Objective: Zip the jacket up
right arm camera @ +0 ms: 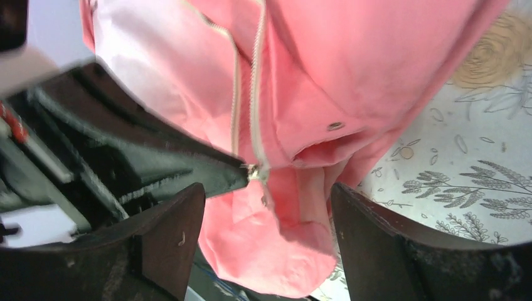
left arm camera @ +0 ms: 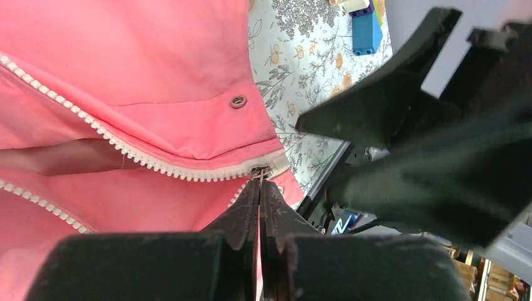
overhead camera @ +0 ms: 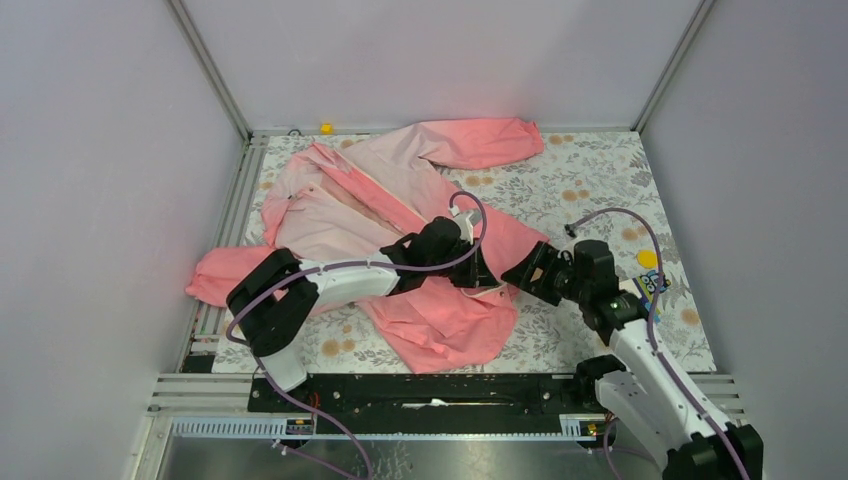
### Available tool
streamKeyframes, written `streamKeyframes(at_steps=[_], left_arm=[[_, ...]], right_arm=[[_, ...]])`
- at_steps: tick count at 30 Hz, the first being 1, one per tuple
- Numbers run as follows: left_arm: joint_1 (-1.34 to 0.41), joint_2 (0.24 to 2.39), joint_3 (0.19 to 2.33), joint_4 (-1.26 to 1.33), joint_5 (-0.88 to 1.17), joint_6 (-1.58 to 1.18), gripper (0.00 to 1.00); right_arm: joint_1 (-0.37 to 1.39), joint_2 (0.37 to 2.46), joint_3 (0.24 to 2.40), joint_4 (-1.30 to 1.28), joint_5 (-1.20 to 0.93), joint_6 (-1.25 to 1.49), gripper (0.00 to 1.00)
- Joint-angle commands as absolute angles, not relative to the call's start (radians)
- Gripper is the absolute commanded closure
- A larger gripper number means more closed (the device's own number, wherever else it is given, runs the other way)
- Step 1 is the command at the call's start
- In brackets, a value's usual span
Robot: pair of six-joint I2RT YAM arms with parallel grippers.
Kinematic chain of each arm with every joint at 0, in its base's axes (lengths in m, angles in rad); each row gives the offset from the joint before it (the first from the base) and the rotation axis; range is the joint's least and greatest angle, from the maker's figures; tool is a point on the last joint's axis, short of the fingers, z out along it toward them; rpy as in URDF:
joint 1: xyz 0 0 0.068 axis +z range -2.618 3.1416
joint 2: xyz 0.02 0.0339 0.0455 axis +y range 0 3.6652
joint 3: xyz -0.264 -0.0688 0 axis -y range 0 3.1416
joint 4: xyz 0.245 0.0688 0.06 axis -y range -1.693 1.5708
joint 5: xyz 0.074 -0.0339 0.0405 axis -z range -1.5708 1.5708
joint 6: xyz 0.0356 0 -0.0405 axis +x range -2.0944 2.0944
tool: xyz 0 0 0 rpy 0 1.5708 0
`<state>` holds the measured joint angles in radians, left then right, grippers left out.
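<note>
Sprawling over the left and middle of the floral table, the jacket reaches in the top view from the far-left corner down toward the near edge. One sleeve is stretched along the far edge, and coral fabric is bunched at the left edge. The left gripper is raised up at the coral hem near the table's centre. The right gripper sits just beside it, toward the right edge. A small yellow piece rests at the far edge and a yellow disc lies near the right edge — only this view shows them.

From the left wrist, that gripper's fingers are pressed together, pinching the small zipper pull at the bottom end of the zipper. The whitish teeth run off to the left in two separate rows, unjoined. A metal snap sits in the fabric just above. A blue block lies on the table beyond the hem. The other gripper's dark fingers loom at the right, blurred.

From the right wrist, its own fingers are spread wide with the hem corner hanging between them — whether either pad touches the cloth cannot be told. The left gripper's tip meets the zipper's bottom end, and both rows of teeth climb side by side from there.
</note>
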<state>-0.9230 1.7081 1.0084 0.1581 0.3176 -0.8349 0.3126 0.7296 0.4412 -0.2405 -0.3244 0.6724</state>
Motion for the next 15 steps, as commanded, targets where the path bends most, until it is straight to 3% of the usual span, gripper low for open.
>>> streamKeyframes(at_steps=[1,7,15], left_arm=[[-0.925,1.709,1.031,0.168,0.311,-0.815,1.00],[-0.942,1.714,1.024,0.186,0.314,-0.828,1.00],[-0.972,1.749,1.057,0.196,0.320,-0.833,1.00]], right_arm=[[0.140,0.850,0.481,-0.256,-0.485,0.851,0.23],[0.107,0.898,0.412,-0.075,-0.589,1.056,0.37],[0.107,0.906,0.401,-0.120,-0.580,1.097,0.48]])
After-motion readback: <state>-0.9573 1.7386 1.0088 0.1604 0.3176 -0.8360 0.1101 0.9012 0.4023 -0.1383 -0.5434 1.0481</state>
